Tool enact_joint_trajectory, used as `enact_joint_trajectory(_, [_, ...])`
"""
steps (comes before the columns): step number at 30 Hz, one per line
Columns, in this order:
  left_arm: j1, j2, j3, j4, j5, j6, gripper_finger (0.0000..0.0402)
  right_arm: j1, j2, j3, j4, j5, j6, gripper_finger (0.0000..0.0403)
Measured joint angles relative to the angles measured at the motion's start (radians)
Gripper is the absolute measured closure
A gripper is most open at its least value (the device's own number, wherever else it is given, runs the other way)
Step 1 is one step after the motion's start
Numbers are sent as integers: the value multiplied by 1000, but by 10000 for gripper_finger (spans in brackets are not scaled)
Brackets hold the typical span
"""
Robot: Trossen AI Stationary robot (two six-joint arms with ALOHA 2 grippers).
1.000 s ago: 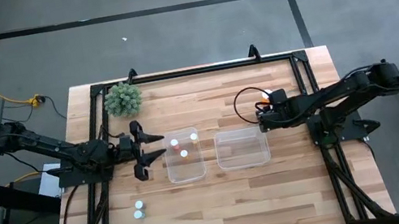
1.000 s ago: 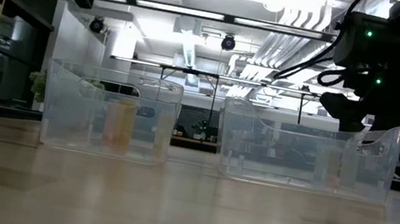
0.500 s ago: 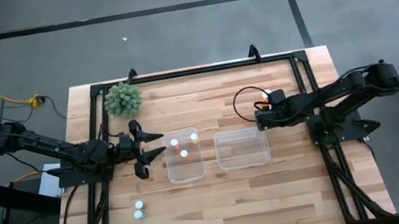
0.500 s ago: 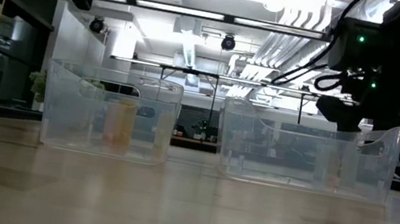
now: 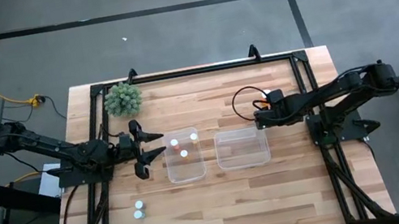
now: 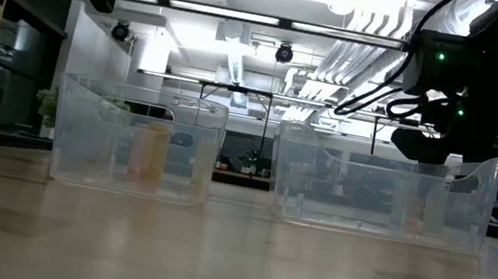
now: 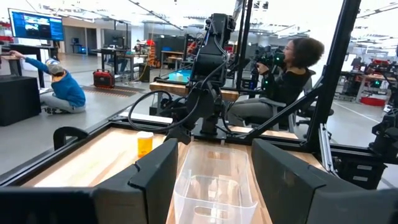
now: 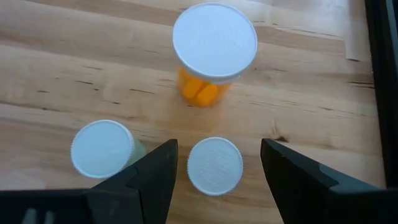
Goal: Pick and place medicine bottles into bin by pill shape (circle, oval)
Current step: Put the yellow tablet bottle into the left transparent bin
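Fingers of the right hand (image 8: 214,165) stand spread wide and empty, pointing down at the tabletop (image 8: 74,68) with a small white-capped bottle (image 8: 214,165) centred in the gap between them. Two more medicine bottles sit close by: a pale one (image 8: 102,148) just outside one finger, and a larger one with orange contents (image 8: 211,46) a little beyond. In the high view this hand (image 5: 260,118) hangs near the far edge of the right clear bin (image 5: 242,148), which looks empty.

The left hand (image 5: 148,146) waits, also open and holding nothing, just beside the left clear bin (image 5: 184,157), where three white caps show. Two further bottles (image 5: 138,209) stand apart on the near left of the tabletop, and a green spiky plant (image 5: 122,98) sits at the far left corner.

The main risk is crowding. The three bottles are packed tightly, so a finger coming down could clip the pale neighbour and tip or roll it, likely toward the tabletop edge. A grip taken too high on the smooth cap could slip. Sorting could also fail: from above only caps show, so pill shape in the centred bottle cannot be told, and it might go into the wrong bin.
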Motion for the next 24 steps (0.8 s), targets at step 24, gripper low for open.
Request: enact_joint_trajectory(24, [0,0,0,0,0,0,206,0,0,0,3,0,-11,284])
